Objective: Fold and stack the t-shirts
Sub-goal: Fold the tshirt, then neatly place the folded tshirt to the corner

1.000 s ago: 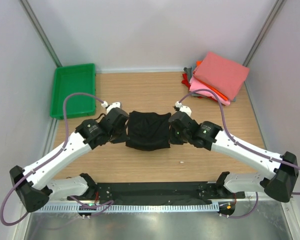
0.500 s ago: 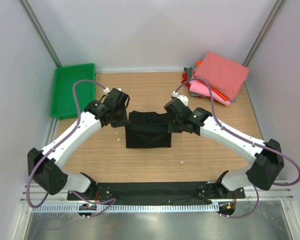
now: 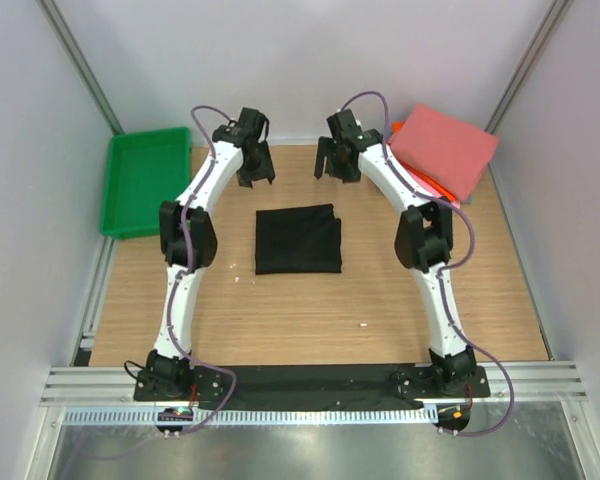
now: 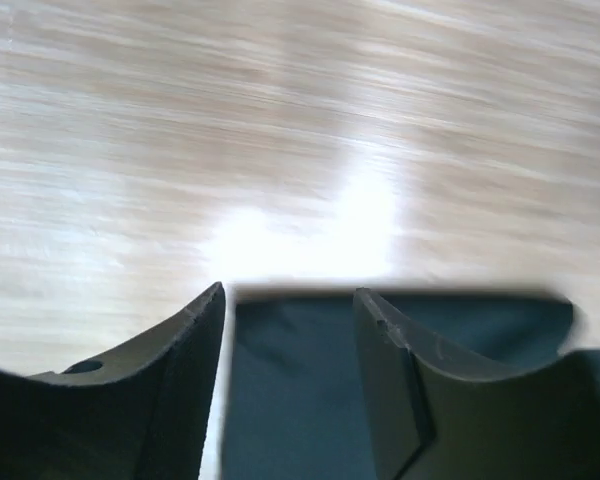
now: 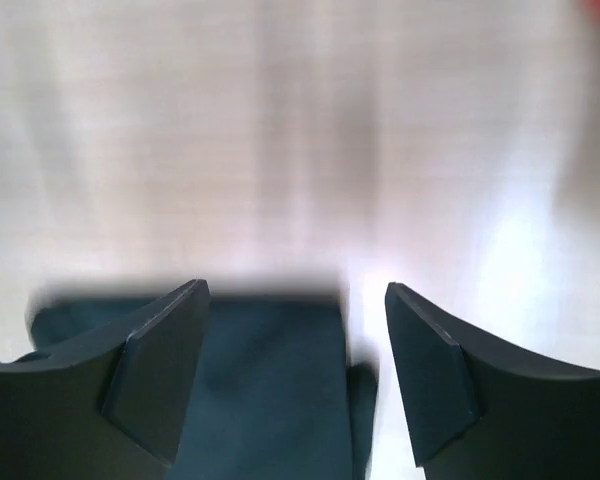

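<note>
Black shirt [image 3: 298,240] lies folded mid-table in the top view. Since a second ago, left gripper [image 3: 254,172] and right gripper [image 3: 336,168] have released it and moved to the far edge.
Left wrist: jaws parted, empty, shirt below.
Right wrist: same.
Fold looks done; you carry it to the stack [image 3: 442,150] next.

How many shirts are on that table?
2 clearly: a black t-shirt folded mid-table, and a salmon-pink t-shirt topping the far-right pile. Coloured edges beneath it suggest more, mostly hidden.
</note>
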